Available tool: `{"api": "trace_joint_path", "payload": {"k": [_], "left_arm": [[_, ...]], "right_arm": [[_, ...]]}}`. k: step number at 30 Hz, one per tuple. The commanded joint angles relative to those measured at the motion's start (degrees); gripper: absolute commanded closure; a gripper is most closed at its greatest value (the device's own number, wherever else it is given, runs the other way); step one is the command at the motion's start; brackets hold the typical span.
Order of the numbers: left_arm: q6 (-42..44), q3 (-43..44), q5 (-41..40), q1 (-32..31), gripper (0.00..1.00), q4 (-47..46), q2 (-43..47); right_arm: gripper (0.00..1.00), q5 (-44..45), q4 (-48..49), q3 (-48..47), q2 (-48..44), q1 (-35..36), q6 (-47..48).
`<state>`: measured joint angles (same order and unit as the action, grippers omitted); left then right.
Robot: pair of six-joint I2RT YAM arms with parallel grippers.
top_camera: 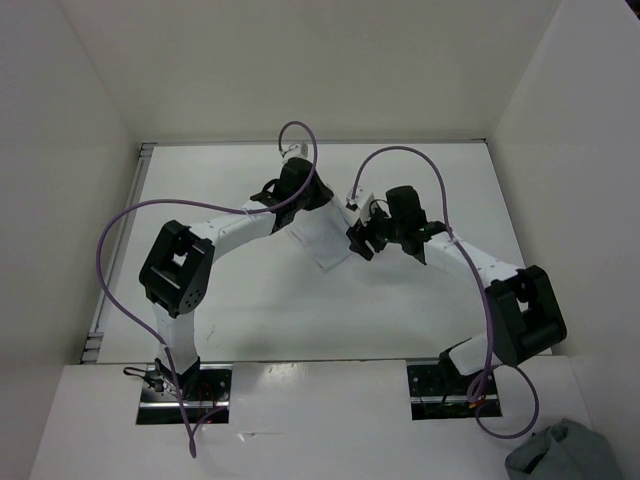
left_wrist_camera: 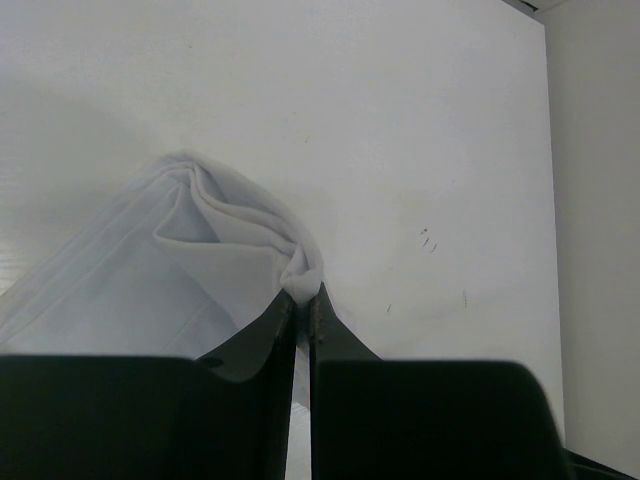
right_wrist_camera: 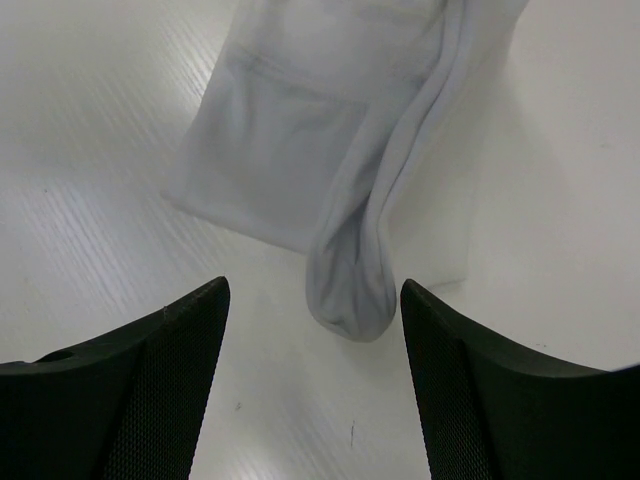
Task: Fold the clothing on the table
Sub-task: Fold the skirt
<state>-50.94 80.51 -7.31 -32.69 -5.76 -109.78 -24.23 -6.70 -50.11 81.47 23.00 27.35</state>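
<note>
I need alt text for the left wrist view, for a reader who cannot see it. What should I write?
The left gripper is shut on a bunched fold of the white clothing. The rest of it spreads to the left on the white table.

- Desk (top_camera: 250, 320): white, matte, rectangular; thin metal strip along left edge; few small dark specks (left_wrist_camera: 428, 238).
- Clothing (top_camera: 322, 245): white, thin, lying mid-desk, one edge bunched.

The left hand (left_wrist_camera: 302, 300) pinches the clothing (left_wrist_camera: 200, 270) tight while the right hand (right_wrist_camera: 315, 290) hovers spread wide.
</note>
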Motion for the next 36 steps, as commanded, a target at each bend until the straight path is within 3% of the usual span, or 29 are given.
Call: {"api": "trace_joint_path", "payload": {"k": [1,5,9,11,12,16,17,20,29,36], "left_arm": [[1.2,2.5,0.4,0.3,0.94,-1.5,-0.4],[1.2,2.5,0.4,0.3,0.94,-1.0,-0.4],[1.2,2.5,0.4,0.3,0.94,-1.0,0.2],[1.2,1.9,0.4,0.9,0.94,-1.0,0.2],[1.2,1.9,0.4,0.9,0.94,-1.0,0.2],[1.7,0.8,0.4,0.9,0.94,-1.0,0.7],[1.7,0.8,0.4,0.9,0.94,-1.0,0.7],[2.3,0.8,0.4,1.4,0.94,-1.0,1.2],[5.8,0.3,-0.2,1.4,0.94,-1.0,3.9],[6.5,1.6,-0.2,1.9,0.94,0.2,4.4]], "right_arm": [[0.26,1.9,1.1,-2.4,2.9,0.8,-0.1],[0.27,5.3,3.0,-3.6,5.6,0.8,-1.2],[0.4,7.3,3.5,-4.6,7.2,0.8,-2.0],[0.56,7.3,4.3,-4.6,6.7,0.8,-3.2],[0.7,7.8,5.1,-4.6,5.9,0.8,-3.2],[0.97,8.5,4.6,-5.2,5.9,1.3,-3.8],[1.0,9.3,4.6,-5.8,5.9,1.9,-3.8],[1.0,10.5,3.5,-5.8,5.4,2.5,-4.3],[1.0,22.6,1.0,-7.6,3.3,16.0,-3.2],[1.0,24.5,-0.9,-12.2,3.3,19.1,-5.8]]}}
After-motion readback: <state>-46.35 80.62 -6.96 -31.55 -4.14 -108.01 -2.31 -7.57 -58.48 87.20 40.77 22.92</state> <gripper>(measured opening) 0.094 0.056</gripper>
